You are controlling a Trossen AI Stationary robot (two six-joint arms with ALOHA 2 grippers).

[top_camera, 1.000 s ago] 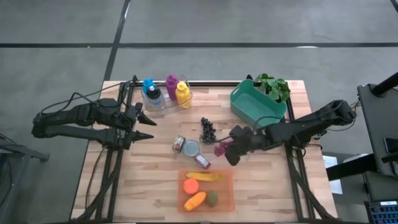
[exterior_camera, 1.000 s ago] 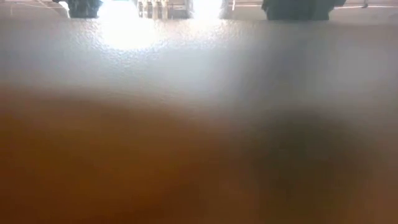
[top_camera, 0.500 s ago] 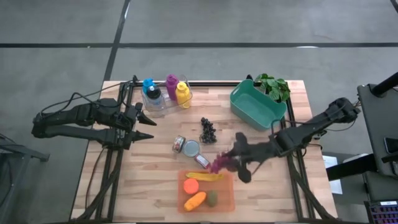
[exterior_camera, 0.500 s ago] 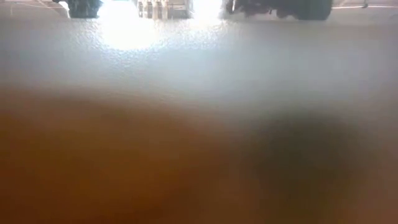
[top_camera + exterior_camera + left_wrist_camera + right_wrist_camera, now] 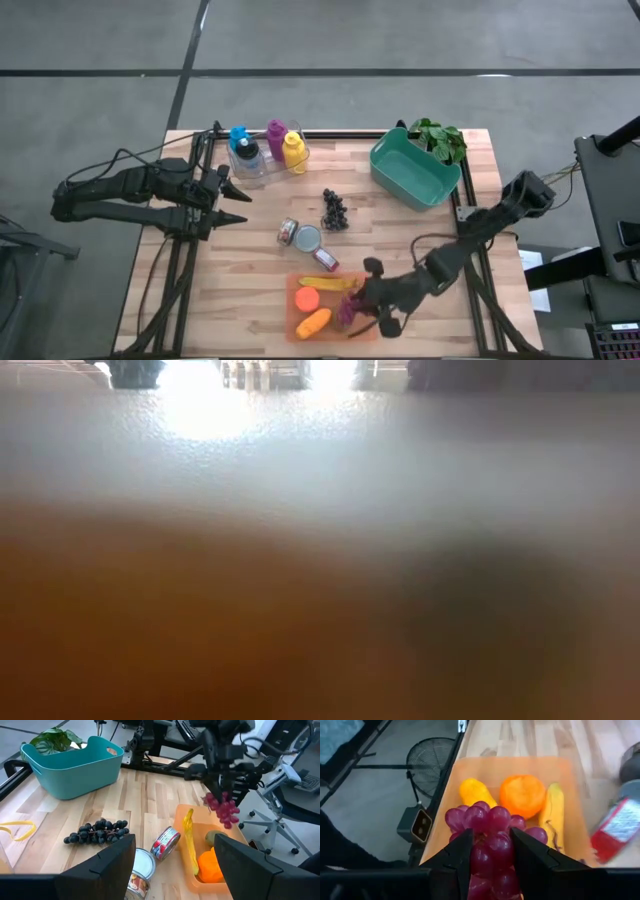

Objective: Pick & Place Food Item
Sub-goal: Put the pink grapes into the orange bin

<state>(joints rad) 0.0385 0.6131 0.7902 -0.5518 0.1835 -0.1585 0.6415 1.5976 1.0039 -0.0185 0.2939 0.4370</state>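
My right gripper [image 5: 358, 308] is shut on a bunch of purple grapes [image 5: 347, 313] and hovers over the orange tray [image 5: 365, 283] at the table's near edge. In the tray lie a banana [image 5: 330, 284], an orange [image 5: 307, 299], a yellow-orange fruit [image 5: 313, 323] and a green fruit [image 5: 214, 837]. The left wrist view shows the purple grapes [image 5: 223, 810] hanging above the tray [image 5: 186, 872]. A dark grape bunch [image 5: 334, 209] lies on the table's middle. My left gripper [image 5: 240, 204] waits open at the table's left side. My right gripper pinches the purple grapes between its two fingers [image 5: 454, 862], with the bunch's upper part [image 5: 490, 820] showing between the tips. The fingers [image 5: 220, 780] come in from the right, at a slant. The bunch hangs below them, lifted clear above the tray.
A teal basket [image 5: 413, 170] with a green plant [image 5: 440, 138] behind it stands at the far right. Coloured bottles [image 5: 268, 148] stand at the far edge. Cans [image 5: 305, 239] lie between the dark grapes and the tray. Bare wood lies left of the tray.
My right gripper has carried the purple grapes from the table's middle toward the near edge and a little left, ending over the orange tray. The grapes stayed in its fingers throughout.
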